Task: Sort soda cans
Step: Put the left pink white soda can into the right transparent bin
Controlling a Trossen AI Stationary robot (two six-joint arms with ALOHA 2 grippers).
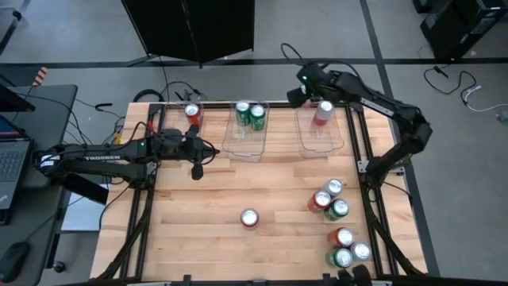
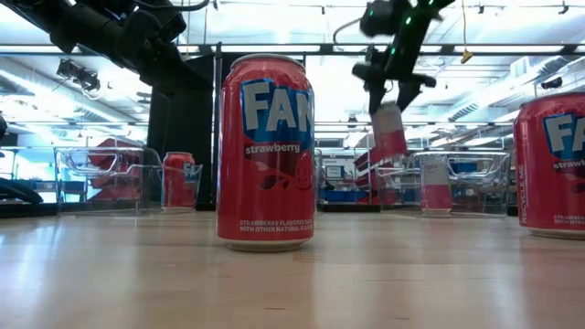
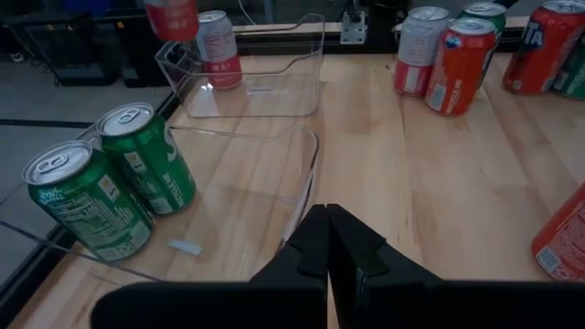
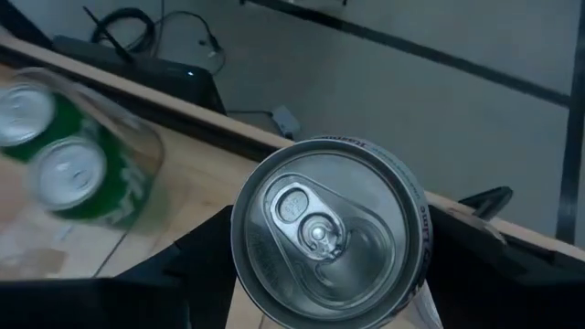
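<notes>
Wooden bench point(image 1: 206, 230) under bright lab lights, three clear bins along its far edge. Take the middle bin point(image 1: 246, 141) as landmark: it holds two green cans point(image 1: 249, 114). The bin to its left holds one red can point(image 1: 193, 112). Over the bin point(image 1: 321, 141) to its right hangs the right tool point(image 1: 321, 102), clamped on a silver-white can point(image 1: 322, 114) with a red band, lifted clear of the bin floor, where another like can appears to stand. The left tool point(image 1: 198, 167) sits just left of the middle bin, fingers together, holding nothing. Well in front of the middle bin one red can point(image 1: 249, 218) stands alone; six more cans point(image 1: 336, 230) cluster at the front right.

The step in hand looks like delivery: the next move calls for lowering the can upright into the bin beside its match, then letting go.
</notes>
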